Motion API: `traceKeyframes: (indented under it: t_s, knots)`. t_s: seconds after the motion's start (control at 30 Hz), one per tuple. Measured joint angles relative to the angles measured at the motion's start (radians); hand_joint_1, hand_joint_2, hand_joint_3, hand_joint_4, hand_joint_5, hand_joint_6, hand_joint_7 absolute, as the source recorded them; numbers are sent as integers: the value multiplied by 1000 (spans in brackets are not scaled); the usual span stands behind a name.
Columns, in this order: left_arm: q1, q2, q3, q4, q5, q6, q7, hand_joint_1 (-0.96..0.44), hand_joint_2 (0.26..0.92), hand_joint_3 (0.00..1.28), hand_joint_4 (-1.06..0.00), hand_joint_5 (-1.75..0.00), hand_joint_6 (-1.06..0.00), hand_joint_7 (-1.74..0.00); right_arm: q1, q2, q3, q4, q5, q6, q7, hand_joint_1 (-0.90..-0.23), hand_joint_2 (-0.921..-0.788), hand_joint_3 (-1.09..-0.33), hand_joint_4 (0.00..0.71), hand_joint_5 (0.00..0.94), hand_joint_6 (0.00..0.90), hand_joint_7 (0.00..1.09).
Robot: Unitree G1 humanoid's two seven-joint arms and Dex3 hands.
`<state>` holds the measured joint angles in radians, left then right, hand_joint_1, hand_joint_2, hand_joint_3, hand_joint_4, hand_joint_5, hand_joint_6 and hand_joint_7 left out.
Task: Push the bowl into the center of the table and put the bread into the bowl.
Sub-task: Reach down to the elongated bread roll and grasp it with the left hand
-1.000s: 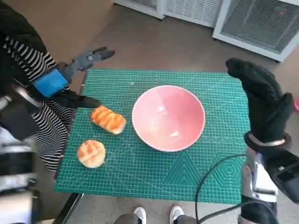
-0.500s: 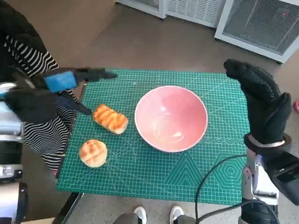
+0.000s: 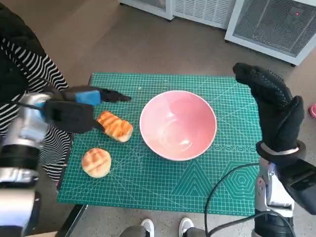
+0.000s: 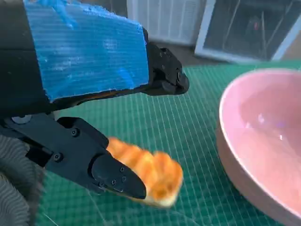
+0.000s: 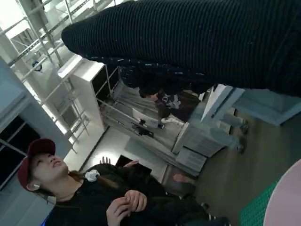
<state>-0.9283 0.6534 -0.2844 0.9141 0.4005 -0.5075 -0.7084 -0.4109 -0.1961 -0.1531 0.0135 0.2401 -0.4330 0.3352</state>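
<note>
While round bread (image 3: pixel 96 162) lies nearest on the green mat (image 3: pixel 163 187), striped bread (image 3: pixel 114 126) sits beside the pink bowl (image 3: pixel 178 124); left hand (image 3: pixel 74 111) spread near it, untouching; right hand (image 3: pixel 274 109) raised, released.

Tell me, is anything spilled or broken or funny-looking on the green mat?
Nothing stands out. The pink bowl sits upright and empty on the green mat. The long bread and the round bun lie whole beside it. The left hand hovers open by the long bread.
</note>
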Motion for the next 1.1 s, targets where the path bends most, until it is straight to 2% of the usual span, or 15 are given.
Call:
traceKeyframes:
  t_s: [0.27,0.67,0.77,0.9,0.93,0.97,1.0,1.03,1.07,1.1]
  knots:
    - [-42,-63,-74,166,80,-1,70,-63,741,12,-240,-9,-375,-11,3,0,-1,-2,3,6,0,-707,-921,-691,167,8,108,429]
    - [-88,-123,-189,323,224,82,242,-76,766,19,-321,-22,-417,-19,17,0,-6,-10,2,6,0,-693,-921,-690,169,6,105,435]
    - [-91,-130,-209,338,241,98,274,-55,798,28,-406,-42,-501,-50,23,0,-6,-10,1,5,-3,-689,-921,-691,172,7,104,436]
    - [-96,-139,-238,353,271,116,310,-22,859,22,-614,-51,-667,-75,31,0,-6,-14,0,5,-11,-684,-921,-692,176,8,103,438]
    - [-98,-139,-245,356,275,118,317,-17,864,22,-636,-54,-684,-79,32,0,-6,-16,0,5,-13,-684,-921,-692,176,8,103,438]
    - [-99,-139,-252,358,284,121,322,-86,875,43,-681,-69,-671,-320,33,0,-6,-18,0,5,-15,-684,-921,-692,176,8,103,438]
    - [-100,-139,-256,359,289,122,326,-216,898,112,-769,-97,-613,-826,34,0,-6,-20,0,5,-17,-684,-921,-692,176,8,103,439]
    - [-101,-139,-260,359,295,122,331,-173,902,112,-745,-298,-604,-924,34,0,-6,-22,0,5,-19,-684,-921,-692,177,8,103,439]
    - [-103,-139,-263,359,298,122,334,-110,909,123,-696,-602,-580,-1079,34,0,-6,-23,0,5,-20,-684,-921,-691,177,8,103,440]
    - [-104,-139,-266,359,300,120,336,-70,913,114,-686,-785,-579,-1156,34,0,-6,-24,0,5,-20,-683,-921,-691,177,8,102,440]
